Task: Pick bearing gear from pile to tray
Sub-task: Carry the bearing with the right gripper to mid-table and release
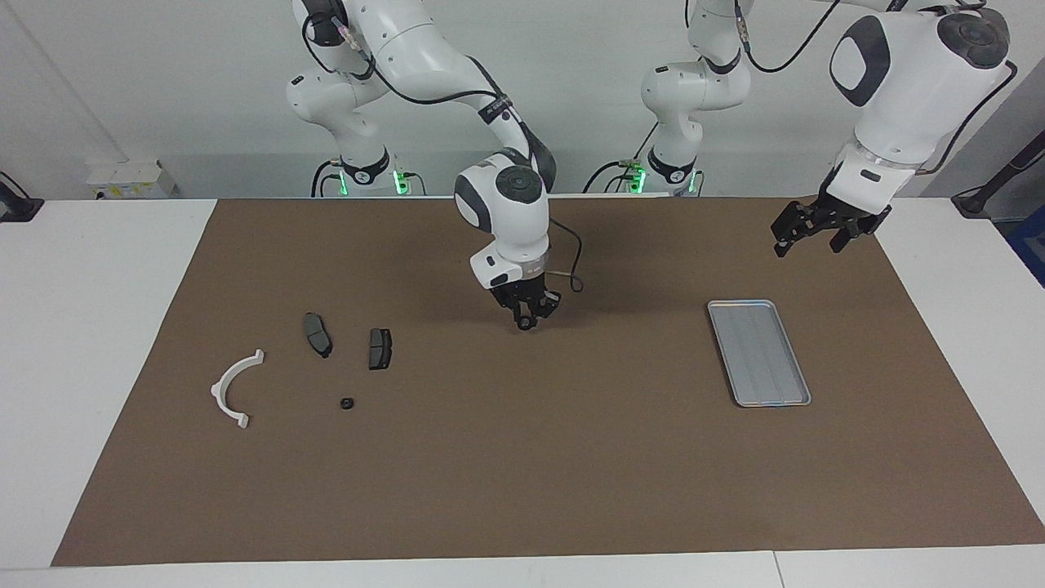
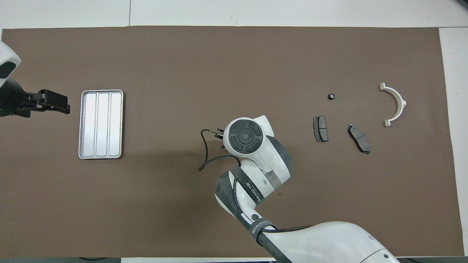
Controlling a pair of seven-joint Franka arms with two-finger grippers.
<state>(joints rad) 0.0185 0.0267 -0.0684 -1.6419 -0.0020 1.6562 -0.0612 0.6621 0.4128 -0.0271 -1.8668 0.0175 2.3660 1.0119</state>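
At frame centre we see the right gripper (image 1: 526, 320) closed on a small black ring (image 1: 526, 324); the left gripper (image 1: 816, 234), upper right, waits open above the tray (image 1: 758, 352).

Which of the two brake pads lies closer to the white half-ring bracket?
The brake pad nearer the robots and toward the right arm's end, beside the bracket; the other pad lies toward the table's middle.

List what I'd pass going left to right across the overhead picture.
Left gripper → tray → right arm's wrist → brake pad → small black ring → second brake pad → white bracket.
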